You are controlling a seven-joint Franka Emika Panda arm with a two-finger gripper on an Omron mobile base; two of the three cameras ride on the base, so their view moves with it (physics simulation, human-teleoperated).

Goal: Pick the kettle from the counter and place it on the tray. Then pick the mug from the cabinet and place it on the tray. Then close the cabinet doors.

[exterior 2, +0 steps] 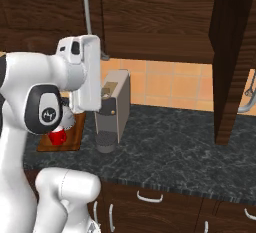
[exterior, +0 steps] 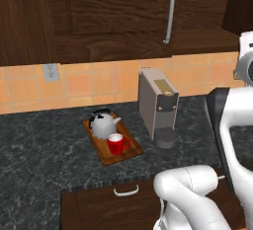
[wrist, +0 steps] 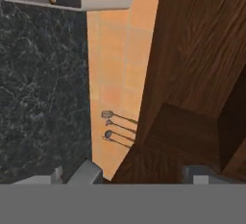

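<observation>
Red mug and kettle sit on the tray, lower centre of the left base view. 1 cabinet door stands open at right. Hand, spread wide and empty, sits well to the left of its upright edge.

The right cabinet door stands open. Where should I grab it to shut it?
Take the open cabinet door by its free front edge, near the bottom corner. It juts out over the counter as a thin upright slab, which the open tool could likely straddle from in front.
</observation>
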